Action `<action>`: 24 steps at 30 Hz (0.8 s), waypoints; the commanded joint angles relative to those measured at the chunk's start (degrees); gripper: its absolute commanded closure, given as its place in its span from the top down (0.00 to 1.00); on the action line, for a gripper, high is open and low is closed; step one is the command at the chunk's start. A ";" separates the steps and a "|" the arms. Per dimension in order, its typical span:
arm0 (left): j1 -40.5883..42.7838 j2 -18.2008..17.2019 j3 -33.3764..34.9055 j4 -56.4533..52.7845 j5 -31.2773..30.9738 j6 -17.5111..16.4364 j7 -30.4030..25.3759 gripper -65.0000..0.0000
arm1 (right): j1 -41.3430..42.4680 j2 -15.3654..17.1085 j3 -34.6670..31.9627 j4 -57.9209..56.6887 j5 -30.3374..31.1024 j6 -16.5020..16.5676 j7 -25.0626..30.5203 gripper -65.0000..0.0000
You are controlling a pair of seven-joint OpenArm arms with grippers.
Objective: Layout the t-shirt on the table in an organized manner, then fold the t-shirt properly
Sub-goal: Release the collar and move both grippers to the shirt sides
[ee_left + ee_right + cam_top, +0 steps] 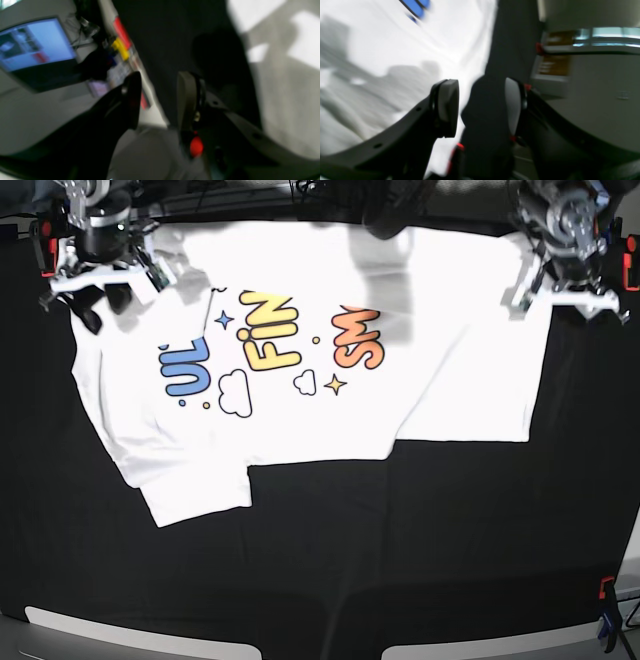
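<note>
On the table (420,530), the t-shirt (300,370) is spread between the empty, parted left gripper (160,100) and right gripper (482,107), each at an edge.

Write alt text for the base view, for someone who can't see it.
A white t-shirt lies print-up on the black-clothed table, one side folded over, showing a plain white panel. The two arms sit at the far corners, the left gripper and right gripper over the shirt's edges.
</note>
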 commanded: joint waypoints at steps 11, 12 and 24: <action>-22.69 9.31 -6.03 -0.50 -24.11 -0.33 -11.41 0.34 | 19.30 -9.90 4.63 -13.29 7.43 2.64 3.26 0.45; -24.09 10.91 -8.11 -1.57 -27.34 -1.25 -12.59 0.33 | 20.28 -11.10 6.23 -15.37 8.68 2.67 3.45 0.45; -38.16 18.34 -31.50 -30.56 -71.54 -24.68 -19.74 0.33 | 25.42 -23.28 36.76 -20.11 44.19 23.30 14.27 0.45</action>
